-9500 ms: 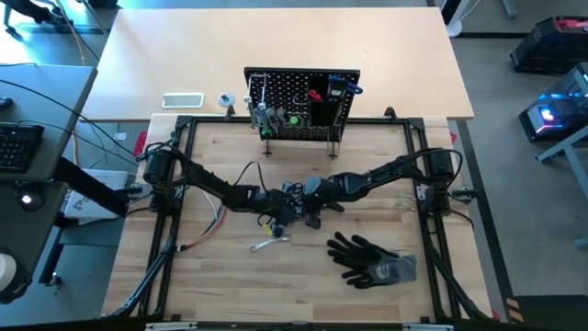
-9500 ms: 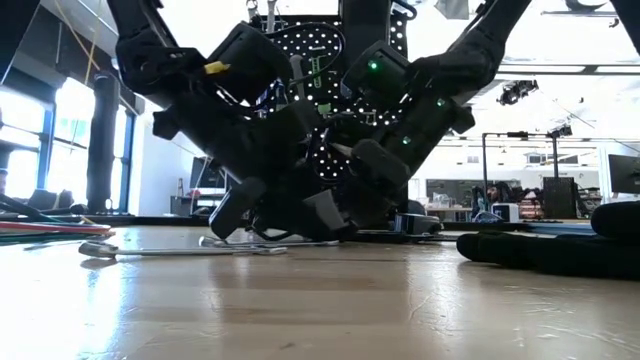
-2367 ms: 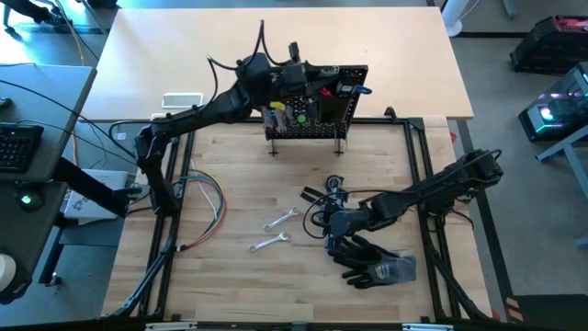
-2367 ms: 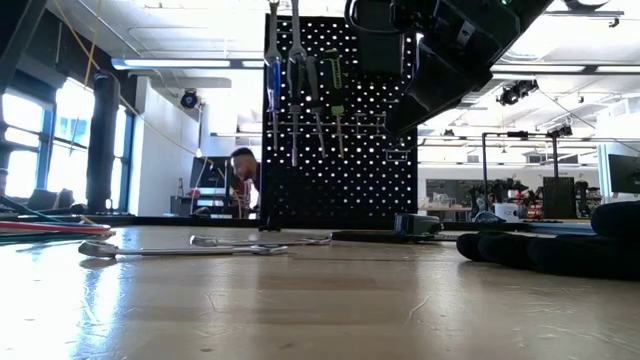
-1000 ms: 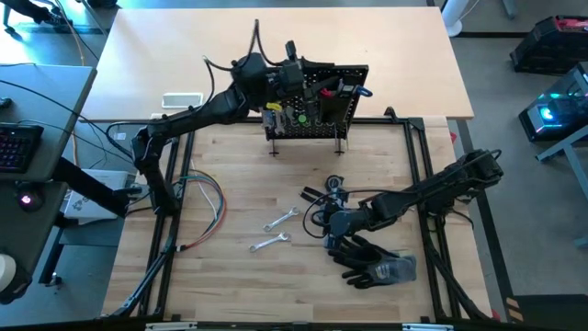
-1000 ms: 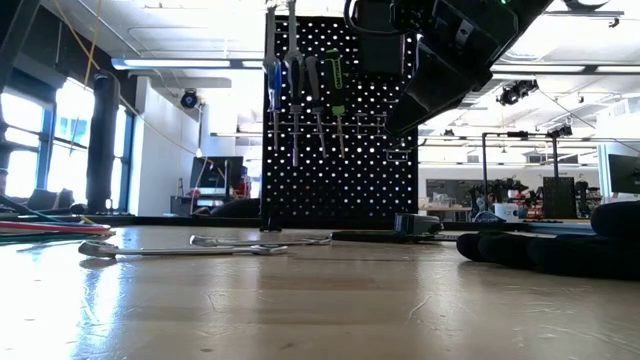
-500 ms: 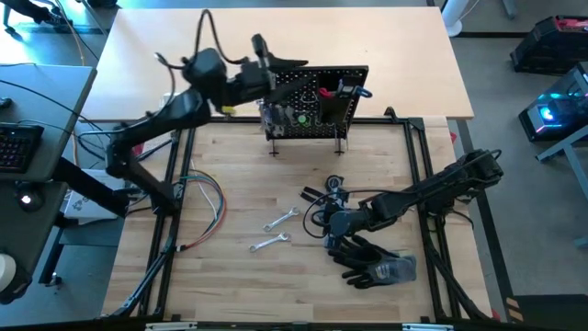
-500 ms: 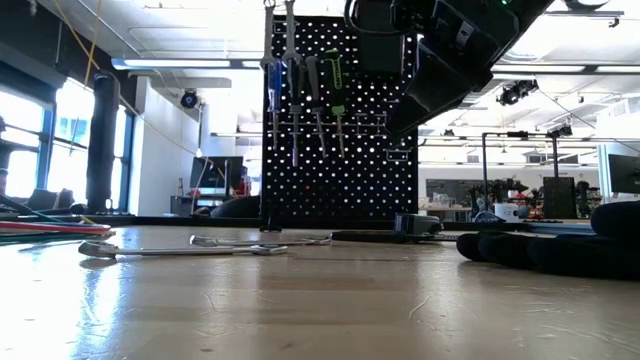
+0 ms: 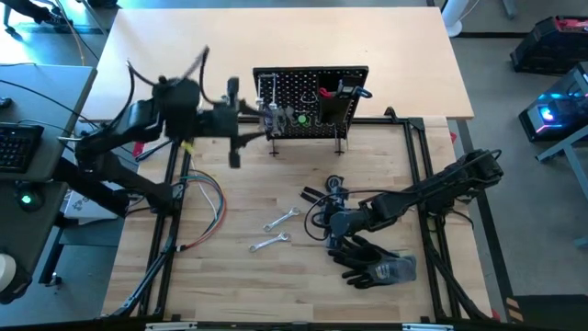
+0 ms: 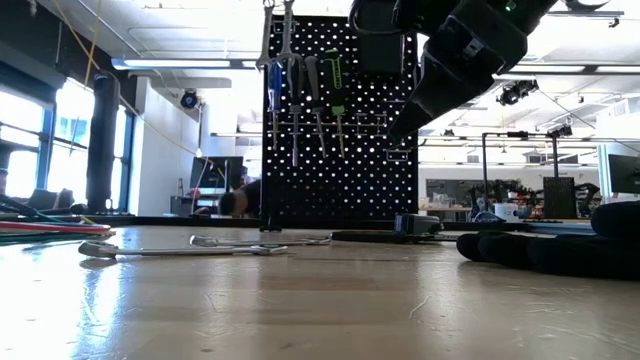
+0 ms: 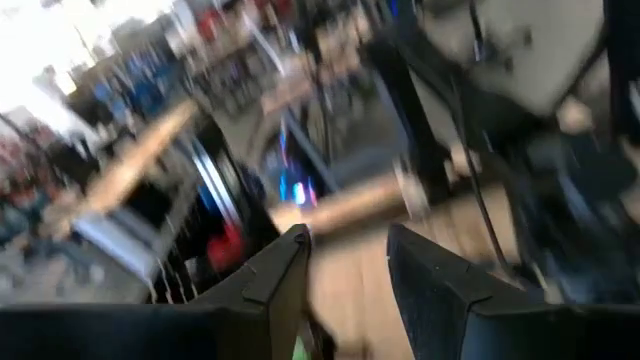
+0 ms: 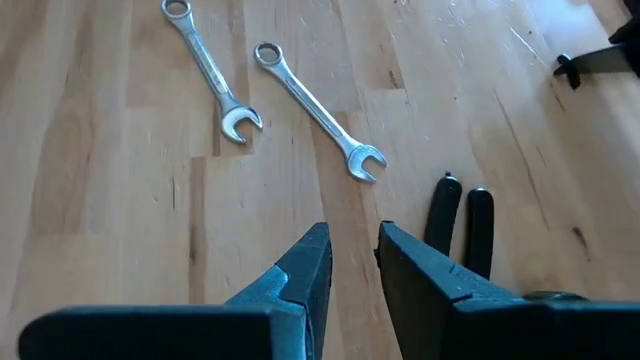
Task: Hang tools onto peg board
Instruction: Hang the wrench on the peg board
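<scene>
Up at twelve o'clock on the wooden surface [image 9: 230, 276] stands the black perforated peg board [image 9: 303, 92], drivers hung. Left gripper [image 11: 345, 262], fingers narrowly parted and empty, swings at ten o'clock. Right gripper [image 12: 352, 262], fingers narrow and empty, hovers to the right of two silver wrenches [image 12: 265, 95] at centre, likely next.
</scene>
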Tool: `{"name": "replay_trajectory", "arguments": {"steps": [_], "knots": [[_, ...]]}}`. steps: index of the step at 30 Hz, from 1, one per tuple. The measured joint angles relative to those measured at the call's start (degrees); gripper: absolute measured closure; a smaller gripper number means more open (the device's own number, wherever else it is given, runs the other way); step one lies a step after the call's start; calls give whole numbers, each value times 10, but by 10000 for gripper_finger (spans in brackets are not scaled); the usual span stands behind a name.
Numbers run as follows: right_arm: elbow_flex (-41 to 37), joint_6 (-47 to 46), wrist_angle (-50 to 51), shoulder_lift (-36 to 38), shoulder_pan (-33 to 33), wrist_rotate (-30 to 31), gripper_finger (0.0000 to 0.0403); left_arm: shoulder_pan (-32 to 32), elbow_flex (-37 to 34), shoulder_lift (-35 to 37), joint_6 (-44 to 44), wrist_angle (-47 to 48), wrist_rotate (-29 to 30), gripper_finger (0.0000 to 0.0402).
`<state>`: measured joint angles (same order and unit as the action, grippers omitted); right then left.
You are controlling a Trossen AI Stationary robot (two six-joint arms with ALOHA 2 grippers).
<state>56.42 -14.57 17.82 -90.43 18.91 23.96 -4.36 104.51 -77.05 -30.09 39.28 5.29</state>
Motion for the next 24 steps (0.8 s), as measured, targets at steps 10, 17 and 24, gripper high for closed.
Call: {"name": "replay_trajectory", "arguments": {"steps": [10,17,24], "knots": [[0,46,3,0,-2,11,320,102,-7,14,172,284,133,268],[0,91,-30,0,-16,-35,320,177,-63,20,332,400,156,268],[0,136,-95,-8,-35,-127,320,254,-201,31,418,358,155,268]]}}
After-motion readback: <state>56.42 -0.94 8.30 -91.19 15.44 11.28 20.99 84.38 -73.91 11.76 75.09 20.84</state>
